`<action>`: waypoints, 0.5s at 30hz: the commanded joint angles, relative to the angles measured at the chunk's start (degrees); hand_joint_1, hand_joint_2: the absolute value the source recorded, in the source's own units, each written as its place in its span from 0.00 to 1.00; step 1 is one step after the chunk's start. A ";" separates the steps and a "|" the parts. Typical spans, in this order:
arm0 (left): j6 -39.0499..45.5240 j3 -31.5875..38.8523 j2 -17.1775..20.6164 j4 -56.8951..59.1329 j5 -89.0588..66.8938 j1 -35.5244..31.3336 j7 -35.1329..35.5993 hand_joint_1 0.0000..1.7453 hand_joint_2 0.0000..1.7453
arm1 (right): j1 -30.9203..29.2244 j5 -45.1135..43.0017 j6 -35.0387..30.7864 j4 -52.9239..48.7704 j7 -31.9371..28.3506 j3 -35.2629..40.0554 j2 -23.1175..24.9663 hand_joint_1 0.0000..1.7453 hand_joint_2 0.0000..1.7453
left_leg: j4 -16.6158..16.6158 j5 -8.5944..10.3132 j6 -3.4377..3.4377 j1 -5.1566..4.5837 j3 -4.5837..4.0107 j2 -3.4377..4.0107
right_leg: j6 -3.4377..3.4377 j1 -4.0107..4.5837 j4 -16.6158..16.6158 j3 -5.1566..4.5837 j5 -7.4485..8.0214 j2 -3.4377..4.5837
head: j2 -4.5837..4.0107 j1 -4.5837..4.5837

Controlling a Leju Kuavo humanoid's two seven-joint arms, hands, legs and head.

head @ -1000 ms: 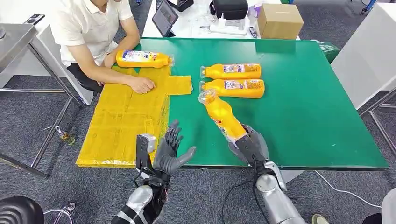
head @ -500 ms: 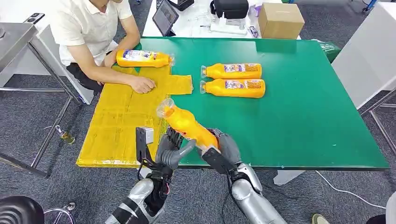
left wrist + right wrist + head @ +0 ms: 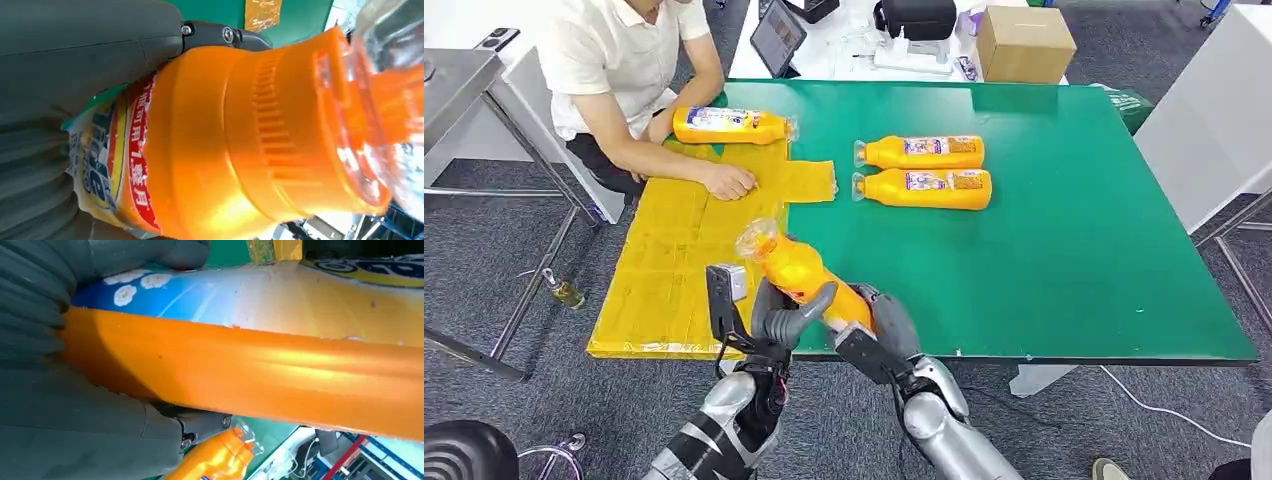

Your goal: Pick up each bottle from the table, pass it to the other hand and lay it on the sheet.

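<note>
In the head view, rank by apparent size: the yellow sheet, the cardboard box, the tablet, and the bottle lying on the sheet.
1. Yellow sheet, by far the largest.
2. Cardboard box and bottle on the sheet: they look about alike, and the box is farther away, so unranked.
3. Tablet, smallest.

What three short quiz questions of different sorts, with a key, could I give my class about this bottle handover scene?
1. True or false: both robot hands touch the held bottle.
2. How many bottles lie on the bare green table? A) one B) two C) three
3. Fill in: one bottle lies at the far end of the yellow ____.

Key:
1. True: the left robot hand and the right robot hand both grip it.
2. B: the farther bottle and the nearer bottle.
3. sheet.
</note>
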 commanded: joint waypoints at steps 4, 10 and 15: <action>-5.79 -1.89 0.30 7.80 1.88 -3.75 2.05 1.00 1.00 | -2.31 -0.58 -0.90 0.87 -0.25 3.97 -0.39 0.86 1.00 | -0.04 -0.10 0.08 0.00 0.30 0.10 | -0.17 0.05 -0.04 0.29 -0.08 0.00 | 0.00 0.00; -8.45 -1.32 0.74 7.16 3.66 -3.65 2.68 1.00 1.00 | -1.68 -0.73 -2.70 -0.61 -2.05 4.24 -0.06 0.00 1.00 | -0.03 -0.09 0.07 0.00 0.23 0.11 | -0.15 0.04 -0.03 0.21 -0.05 0.04 | 0.00 0.00; -8.45 -1.32 0.74 7.16 3.66 -3.65 2.68 1.00 1.00 | -1.68 -0.73 -2.70 -0.61 -2.05 4.24 -0.06 0.00 1.00 | -0.05 -0.16 0.12 -0.01 0.45 0.10 | -0.24 0.06 -0.05 0.44 -0.13 -0.02 | 0.00 0.02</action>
